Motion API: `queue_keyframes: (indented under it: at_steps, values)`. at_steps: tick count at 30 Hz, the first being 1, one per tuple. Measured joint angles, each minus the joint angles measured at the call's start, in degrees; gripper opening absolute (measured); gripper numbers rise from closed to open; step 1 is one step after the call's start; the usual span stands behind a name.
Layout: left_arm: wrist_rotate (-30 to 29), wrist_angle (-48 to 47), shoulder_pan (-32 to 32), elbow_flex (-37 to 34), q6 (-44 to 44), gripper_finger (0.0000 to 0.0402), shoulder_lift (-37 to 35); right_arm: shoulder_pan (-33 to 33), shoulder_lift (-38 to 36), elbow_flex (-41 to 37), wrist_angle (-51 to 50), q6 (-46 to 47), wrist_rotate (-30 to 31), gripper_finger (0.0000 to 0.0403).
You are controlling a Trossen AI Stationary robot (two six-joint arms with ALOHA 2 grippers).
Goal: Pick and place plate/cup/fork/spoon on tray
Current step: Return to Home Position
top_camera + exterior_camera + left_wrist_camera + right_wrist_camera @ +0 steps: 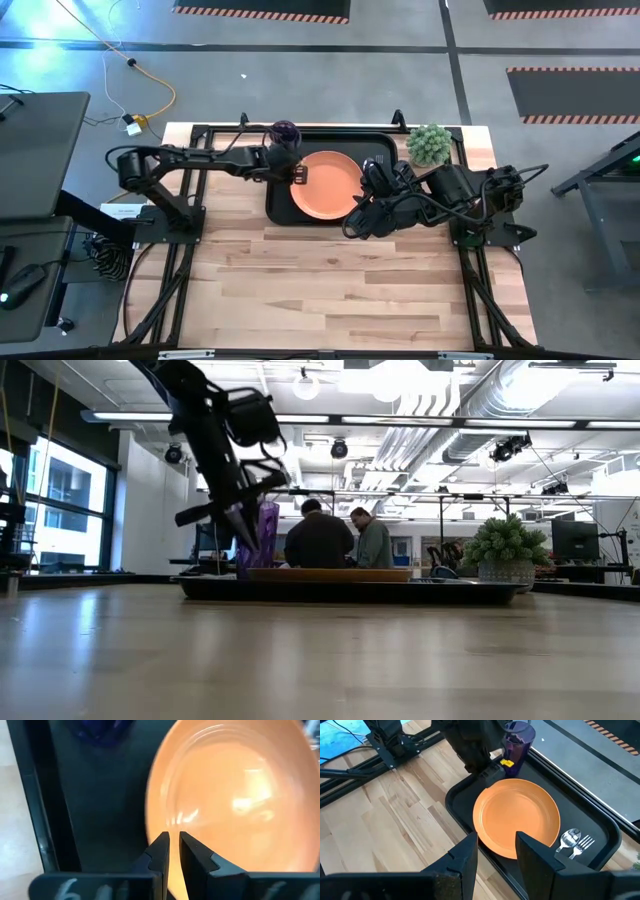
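Observation:
The orange plate (325,185) lies flat in the black tray (278,212) at the table's far middle. The purple cup (285,132) stands upright in the tray's far left corner. The fork (583,845) and the spoon (568,839) lie side by side on the tray floor, right of the plate. My left gripper (297,175) is at the plate's left rim, its fingers almost together. My right gripper (497,842) is open and empty, above the tray's near right edge. My left gripper has nothing between its two fingers (161,851), with only a narrow gap between them. The fingers slant down from the table's left side. The plate (330,573) lies level in the tray.
A green potted plant (430,145) stands on the table just right of the tray's far right corner. Bare wood (330,290) lies between the tray and the near edge. In the low view, two people (340,540) sit in the room beyond the table.

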Motion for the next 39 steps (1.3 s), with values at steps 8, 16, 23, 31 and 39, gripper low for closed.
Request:
queue_keyframes:
  at_steps: [8, 16, 23, 31, 39]
  values:
    - [0.4, -0.5, -0.4, 0.0, 7.9, 0.0033, -9.3, -0.4, 0.0, 0.0, 0.1, 1.9, -0.3, 0.0124]
    - [5.2, -0.7, -5.5, 0.0, 20.8, 0.0033, -24.1, -0.4, 0.0, 0.0, 1.0, 3.5, -0.1, 0.0124]
    - [5.9, -0.8, -13.9, 0.0, 31.9, 0.0033, -35.9, -0.4, 0.0, 0.0, 4.8, 3.5, 0.2, 0.0124]
    - [4.4, -0.8, -24.0, -1.6, 37.9, 0.0033, -45.3, -0.4, 0.0, 0.0, 8.5, 3.5, -2.4, 0.0124]
    - [-0.1, 8.2, -31.5, -17.2, 39.0, 0.0032, -57.8, -0.4, 0.0, 0.0, 12.1, 4.8, -2.3, 0.0124]
